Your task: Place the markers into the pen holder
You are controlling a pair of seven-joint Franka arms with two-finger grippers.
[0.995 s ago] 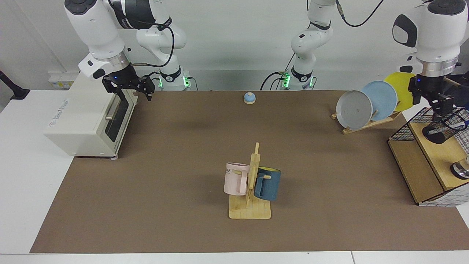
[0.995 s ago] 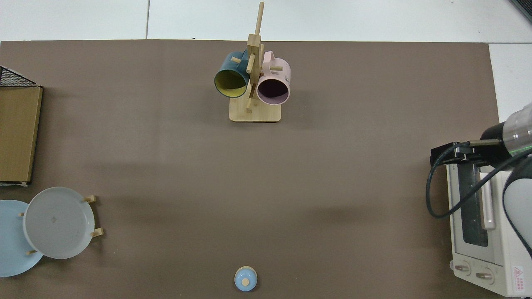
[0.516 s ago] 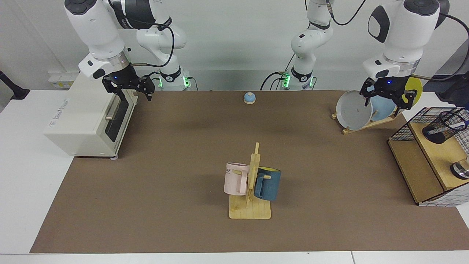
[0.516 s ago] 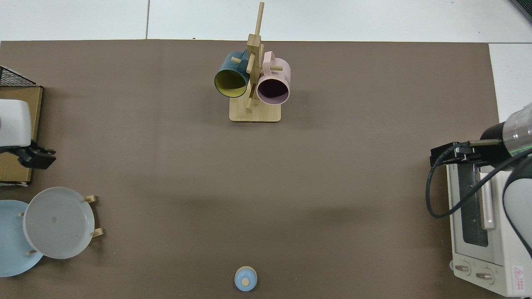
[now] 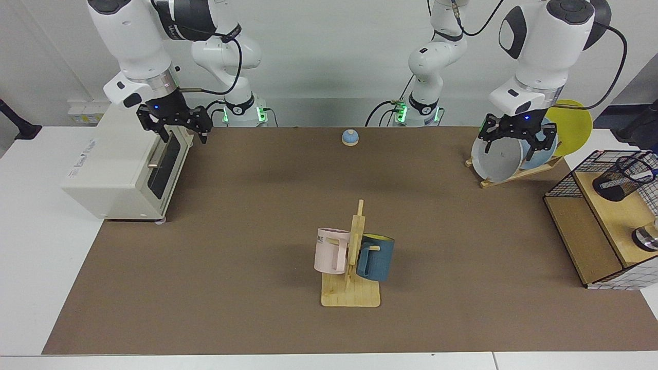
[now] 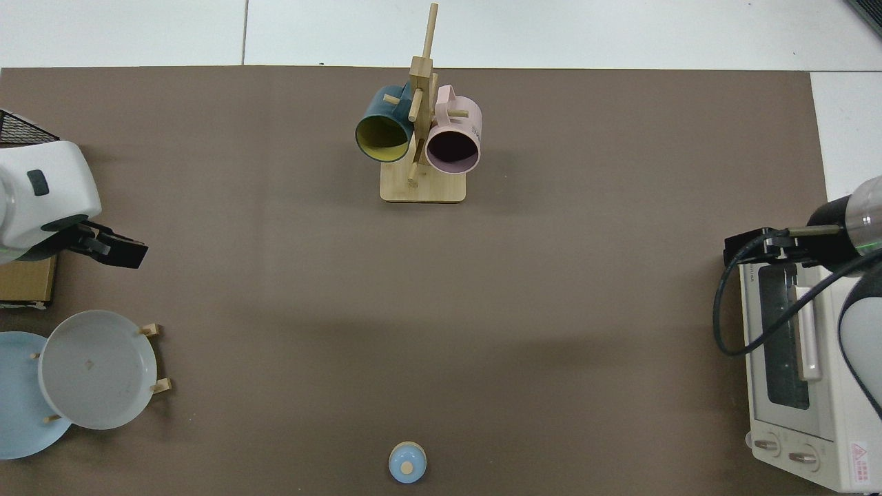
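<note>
The small black wire-mesh pen holder stands tilted on the wooden shelf inside the large black wire-grid basket frame, at the far edge of the facing view. A slim white marker with a blue end leans in its mouth, its tip poking over the rim.

The left gripper hangs in front of the grey plate of the wooden plate rack, well apart from the pen holder. Its two black fingers are spread wide and hold nothing. In the top view this gripper shows beside the shelf, above the grey plate.

The right gripper hovers over the top front edge of the cream toaster oven, far across the brown table mat from the pen holder; this arm is moving. Its fingers stand apart and grip nothing.

Between the two grippers, nearer the camera, a wooden mug tree carries a pink mug and a dark blue mug. A small blue knob-topped lid sits at the mat's rear edge.
</note>
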